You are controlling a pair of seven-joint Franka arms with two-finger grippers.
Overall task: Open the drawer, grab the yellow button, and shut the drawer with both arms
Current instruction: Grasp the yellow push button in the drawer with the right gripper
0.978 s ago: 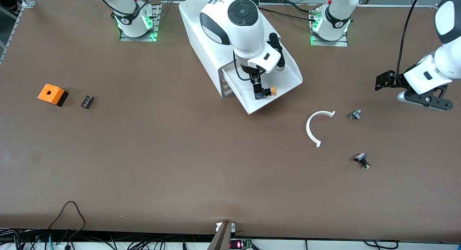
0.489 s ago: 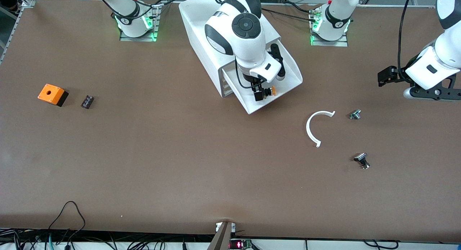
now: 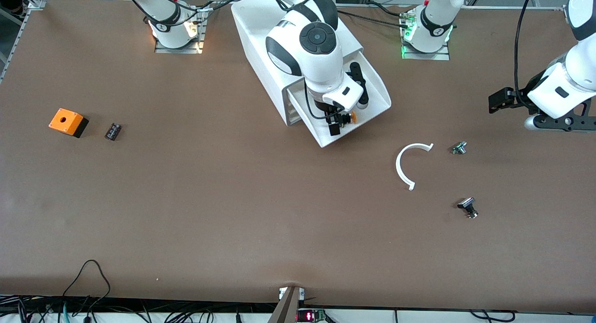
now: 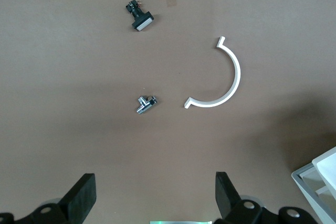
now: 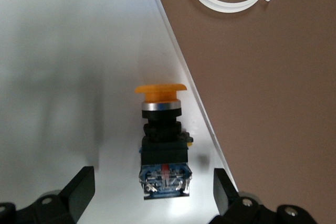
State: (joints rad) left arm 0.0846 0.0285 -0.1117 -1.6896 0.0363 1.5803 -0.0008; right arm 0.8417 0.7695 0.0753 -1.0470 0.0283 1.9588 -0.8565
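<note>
Top drawer [image 3: 361,110] of the white cabinet [image 3: 279,48] is sitting pulled out, tray floor exposed. Orange-capped button [image 3: 348,118] is lying on its side on the drawer floor near the tray's edge, cap pointing toward the left arm's end of the table; right wrist view shows the button [image 5: 161,140] with its black body and blue-clear contact block between the two fingers. Right gripper [image 3: 336,123] is hanging down inside the drawer over the button, fingers [image 5: 79,192] spread wide on each side of it, not touching. Left gripper [image 3: 500,102] is waiting in the air over the left arm's end of the table, its fingers [image 4: 81,200] spread apart and holding nothing. White C-shaped ring [image 3: 407,164] is lying on the table nearer the front camera than the drawer, with a small silver part [image 3: 459,148] just beside it and a black-and-silver part [image 3: 468,206] nearer the camera. Orange box with a hole [image 3: 67,122] and a small dark part [image 3: 112,131] are sitting toward the right arm's end.
</note>
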